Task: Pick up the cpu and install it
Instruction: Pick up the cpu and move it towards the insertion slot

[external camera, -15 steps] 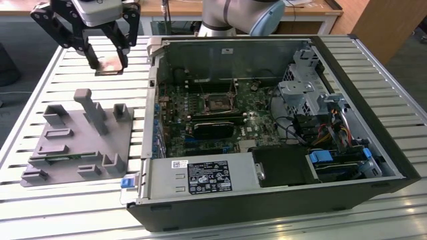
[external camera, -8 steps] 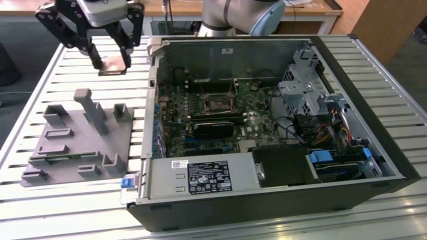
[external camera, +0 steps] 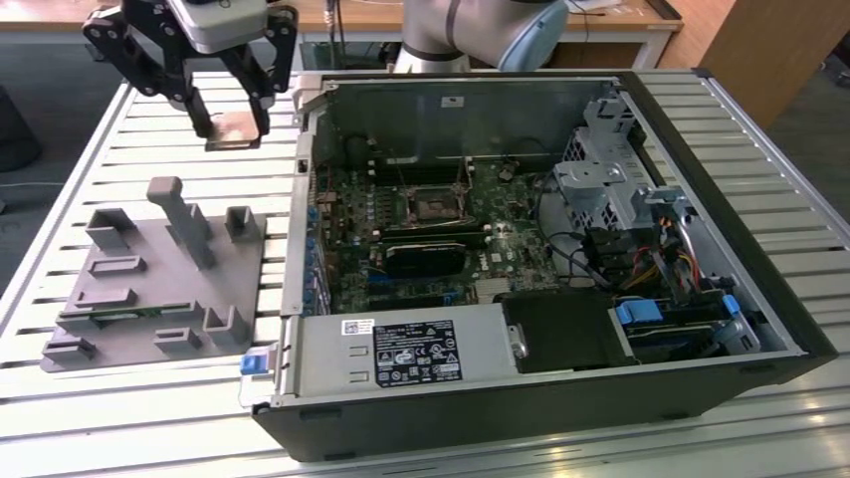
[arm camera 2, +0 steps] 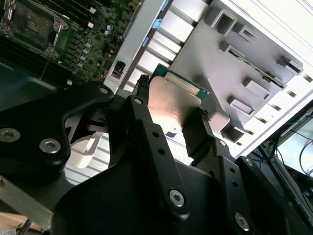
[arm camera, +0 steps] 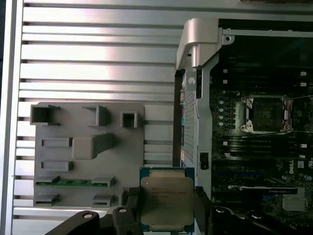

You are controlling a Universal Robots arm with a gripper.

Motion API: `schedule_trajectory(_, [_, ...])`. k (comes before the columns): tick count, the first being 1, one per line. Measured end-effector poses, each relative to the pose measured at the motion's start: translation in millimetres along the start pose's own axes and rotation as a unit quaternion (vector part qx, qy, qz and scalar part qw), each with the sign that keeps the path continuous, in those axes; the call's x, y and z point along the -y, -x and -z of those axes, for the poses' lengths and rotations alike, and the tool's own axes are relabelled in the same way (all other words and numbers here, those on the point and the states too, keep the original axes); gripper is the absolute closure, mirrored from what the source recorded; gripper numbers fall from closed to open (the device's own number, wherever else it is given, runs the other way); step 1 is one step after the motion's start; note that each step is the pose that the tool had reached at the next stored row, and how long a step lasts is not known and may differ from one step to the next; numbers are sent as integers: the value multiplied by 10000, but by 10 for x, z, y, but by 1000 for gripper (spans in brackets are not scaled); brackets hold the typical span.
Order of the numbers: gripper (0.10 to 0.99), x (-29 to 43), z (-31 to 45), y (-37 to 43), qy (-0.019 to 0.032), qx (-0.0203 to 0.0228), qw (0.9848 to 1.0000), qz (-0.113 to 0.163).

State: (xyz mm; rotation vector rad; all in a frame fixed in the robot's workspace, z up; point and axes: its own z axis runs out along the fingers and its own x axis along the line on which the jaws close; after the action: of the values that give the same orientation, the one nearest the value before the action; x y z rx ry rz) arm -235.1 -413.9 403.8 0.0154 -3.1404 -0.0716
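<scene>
A silvery slatted metal table (external camera: 133, 423) carries the work, with pale wooden furniture (external camera: 777, 40) behind it and the robot arm's grey base (external camera: 465, 35) at the far edge.

To the exterior view's right of the gripper (external camera: 233, 127) lies an open black computer case (external camera: 531, 423). It holds a green motherboard (external camera: 398, 214) with a black square socket with a metal frame (external camera: 433, 198) near its middle. It also holds a silver power supply with a white label (external camera: 398, 354), a grey metal drive cage (external camera: 604, 189) and a bundle of coloured cables (external camera: 651, 264). The socket is well apart from the gripper, past the case's near wall.

On the nearer side of the gripper in the exterior view sits a flat grey plastic fixture (external camera: 139, 289) with raised pockets and posts. One of its slots holds what looks to be a long thin green memory stick (external camera: 133, 314) lying on edge — only its top strip shows.

The gripper's black fingers (arm camera: 131, 205) pinch the cpu (arm camera: 167, 200) — a thin, flat square chip with a silvery metal top and green rim — by two opposite edges. The chip is held level between the fingertips, just beside the case's outer corner and over the slats between case and fixture. It seems to hang clear of the table, though its height is hard to judge.
</scene>
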Motion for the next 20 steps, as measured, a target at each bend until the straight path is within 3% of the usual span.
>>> schedule_trajectory(20, [561, -3, -7, 194, 0, 0, 10000, 0])
